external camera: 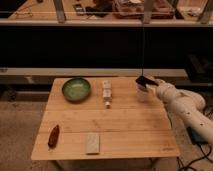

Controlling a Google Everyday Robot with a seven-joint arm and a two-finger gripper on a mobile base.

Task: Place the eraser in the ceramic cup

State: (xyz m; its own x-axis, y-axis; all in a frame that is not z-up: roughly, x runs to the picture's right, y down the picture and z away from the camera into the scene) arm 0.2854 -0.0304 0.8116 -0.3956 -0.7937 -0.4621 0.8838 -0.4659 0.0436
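The eraser (pixel 144 80) sits at the tip of the gripper (pixel 148 83), directly above the mouth of the ceramic cup (pixel 142 93), which stands near the right rear edge of the wooden table (pixel 125 125). The gripper appears clamped on the eraser, which looks tilted and not yet inside the cup. So the pick-up and carry seem done; what is left, as far as can be judged, is lowering and letting go.

Further out on the table are a green bowl (pixel 76 89) at the rear left, a small white bottle (pixel 106 92) lying near the middle, a pale sponge (pixel 92 142) near the front edge and a red object (pixel 53 136) at the front left. No brand, label or writing can be read anywhere.
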